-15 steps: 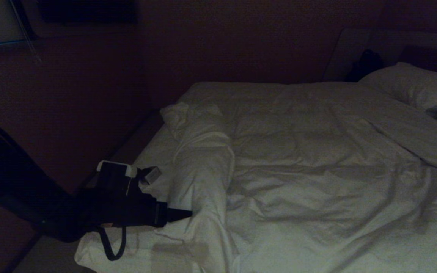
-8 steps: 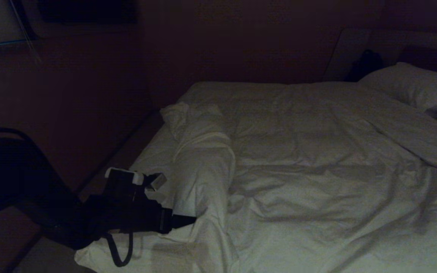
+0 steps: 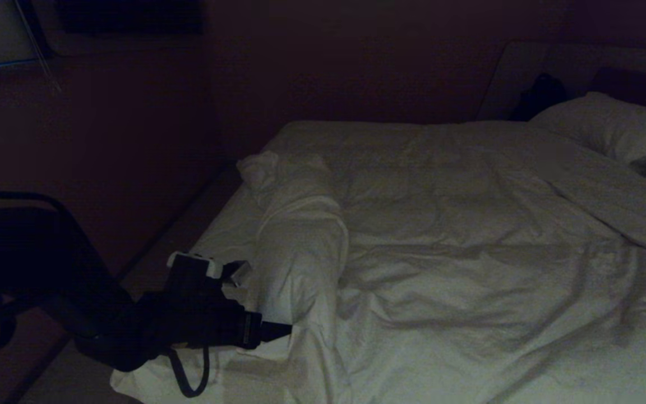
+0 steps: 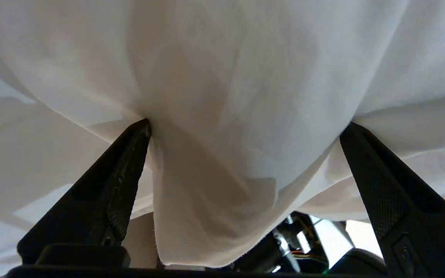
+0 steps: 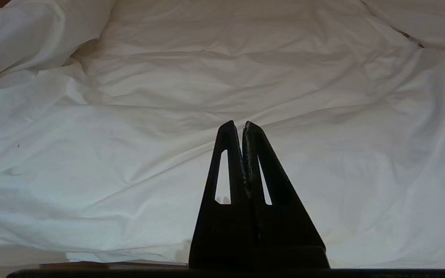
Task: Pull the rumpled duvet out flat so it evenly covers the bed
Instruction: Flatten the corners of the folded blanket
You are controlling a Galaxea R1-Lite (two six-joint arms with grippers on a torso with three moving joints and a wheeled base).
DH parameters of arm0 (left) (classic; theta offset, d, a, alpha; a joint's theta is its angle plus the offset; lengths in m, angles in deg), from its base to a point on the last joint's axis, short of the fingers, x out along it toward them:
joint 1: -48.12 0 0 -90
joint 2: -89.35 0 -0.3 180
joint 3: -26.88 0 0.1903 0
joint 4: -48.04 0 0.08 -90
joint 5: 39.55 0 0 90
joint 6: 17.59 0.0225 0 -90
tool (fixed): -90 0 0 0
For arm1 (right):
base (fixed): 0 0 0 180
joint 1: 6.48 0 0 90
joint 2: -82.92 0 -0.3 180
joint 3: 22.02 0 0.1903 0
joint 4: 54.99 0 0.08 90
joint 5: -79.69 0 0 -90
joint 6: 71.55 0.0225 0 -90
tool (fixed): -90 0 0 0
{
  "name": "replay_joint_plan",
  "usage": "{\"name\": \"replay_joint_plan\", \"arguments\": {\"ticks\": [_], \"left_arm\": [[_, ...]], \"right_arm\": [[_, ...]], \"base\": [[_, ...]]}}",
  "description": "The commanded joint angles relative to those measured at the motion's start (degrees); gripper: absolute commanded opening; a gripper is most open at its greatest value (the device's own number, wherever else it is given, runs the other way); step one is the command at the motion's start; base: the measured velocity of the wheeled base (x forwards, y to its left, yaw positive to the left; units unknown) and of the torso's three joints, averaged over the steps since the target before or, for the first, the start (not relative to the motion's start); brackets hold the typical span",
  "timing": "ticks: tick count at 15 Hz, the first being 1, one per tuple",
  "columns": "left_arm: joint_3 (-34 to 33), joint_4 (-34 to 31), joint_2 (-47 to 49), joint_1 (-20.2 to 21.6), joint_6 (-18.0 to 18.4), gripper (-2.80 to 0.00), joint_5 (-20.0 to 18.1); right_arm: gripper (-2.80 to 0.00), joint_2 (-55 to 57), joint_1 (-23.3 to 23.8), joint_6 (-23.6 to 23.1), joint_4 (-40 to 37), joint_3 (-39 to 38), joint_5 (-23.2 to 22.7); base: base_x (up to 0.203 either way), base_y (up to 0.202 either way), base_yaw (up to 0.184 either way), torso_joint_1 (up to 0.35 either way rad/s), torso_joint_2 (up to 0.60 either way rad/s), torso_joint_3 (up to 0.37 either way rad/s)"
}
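Currently listed, item one: the thick, puffy white quilted duvet [image 3: 469, 235], soft and creased, spread over most of the wide low white-sheeted bed [image 3: 216, 238] but bunched along its left edge into a long rolled ridge running from the far corner toward the near one. That ridge leaves a strip of thin fitted sheet bare beside it, so coverage is uneven.

Item two: the left black two-fingered claw [image 3: 275, 331], slanting down at the near left edge of the bed, tips against the foot of the ridge. Its fingers [image 4: 122, 173] stand spread wide, a hanging fold of cloth bulging between them; nothing is pinched yet. Judged placement: poised to take that fold and draw it outward toward the bare edge.

Item three: the right black claw [image 5: 238, 127], pressed together and empty, idle at the near edge of the bed, facing across the duvet.

Item four: a plump white pillow [image 3: 614, 126], at the far right corner.
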Motion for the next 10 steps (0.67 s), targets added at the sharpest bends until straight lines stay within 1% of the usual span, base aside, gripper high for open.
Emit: {"name": "replay_joint_plan", "arguments": {"ticks": [1, 7, 10], "left_arm": [[0.28, 0.32, 0.01, 0.04, -0.57, 0.0, -0.13], [0.38, 0.32, -0.06, 0.06, -0.7, 0.0, -0.07], [0.56, 0.32, 0.02, 0.06, -1.49, 0.0, -0.06]], "right_arm": [[-2.8, -0.02, 0.0, -0.02, 0.02, -0.01, -0.02], [-2.8, -0.02, 0.0, -0.02, 0.02, -0.01, -0.02], [-2.8, -0.02, 0.0, -0.02, 0.02, -0.01, -0.02]], "base": [[0.0, 0.0, 0.0, 0.0, 0.0, 0.0], [0.0, 0.0, 0.0, 0.0, 0.0, 0.0], [0.0, 0.0, 0.0, 0.0, 0.0, 0.0]]}}
